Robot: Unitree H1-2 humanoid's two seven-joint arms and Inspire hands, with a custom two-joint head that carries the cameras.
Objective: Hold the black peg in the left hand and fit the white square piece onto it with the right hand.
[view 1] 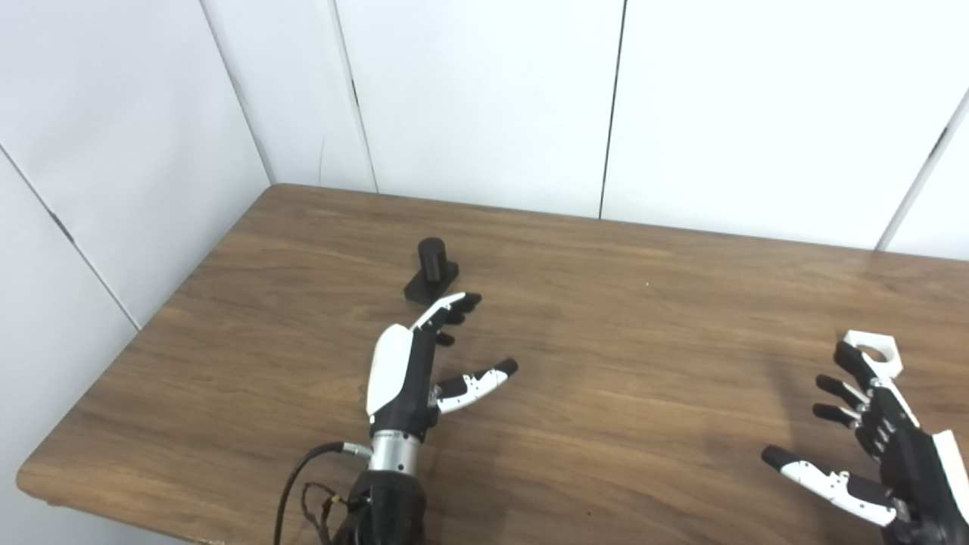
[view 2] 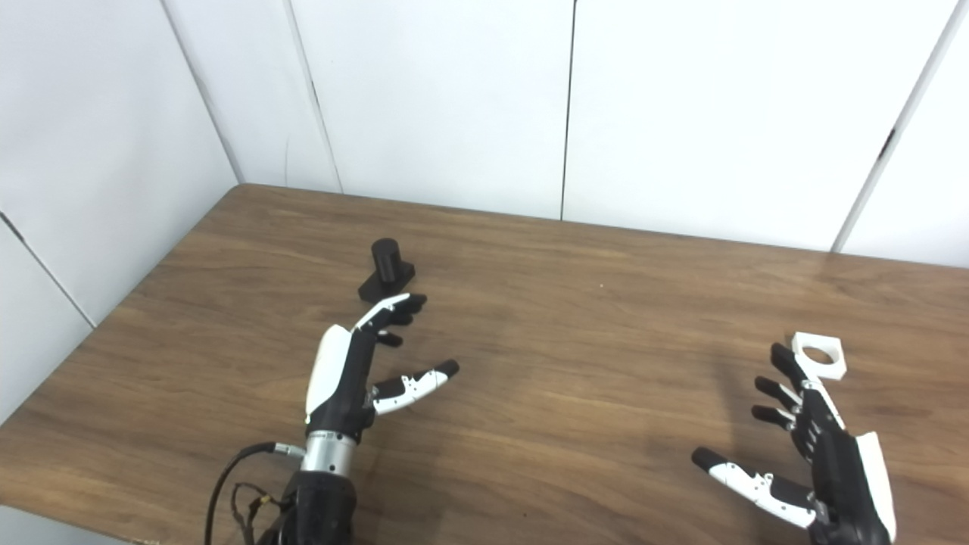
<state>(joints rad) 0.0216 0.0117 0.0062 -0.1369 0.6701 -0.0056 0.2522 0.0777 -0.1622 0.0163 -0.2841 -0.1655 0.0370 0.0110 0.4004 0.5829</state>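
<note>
The black cylindrical plastic peg (view 1: 432, 260) stands upright on its flat square base on the brown wood-grain table (view 1: 606, 318), just beyond the fingertips of your left hand (view 1: 412, 363). That hand is partly open and holds nothing. Treat the peg as rigid, light and smooth; wrap the fingers around the base, leaving the cylinder free. The white square plastic piece with a round hole (view 2: 819, 356) lies flat by the fingertips of your right hand (view 2: 821, 454), also partly open and empty. Pinch it by opposite edges; it looks stiff, light and liable to slide.
</note>
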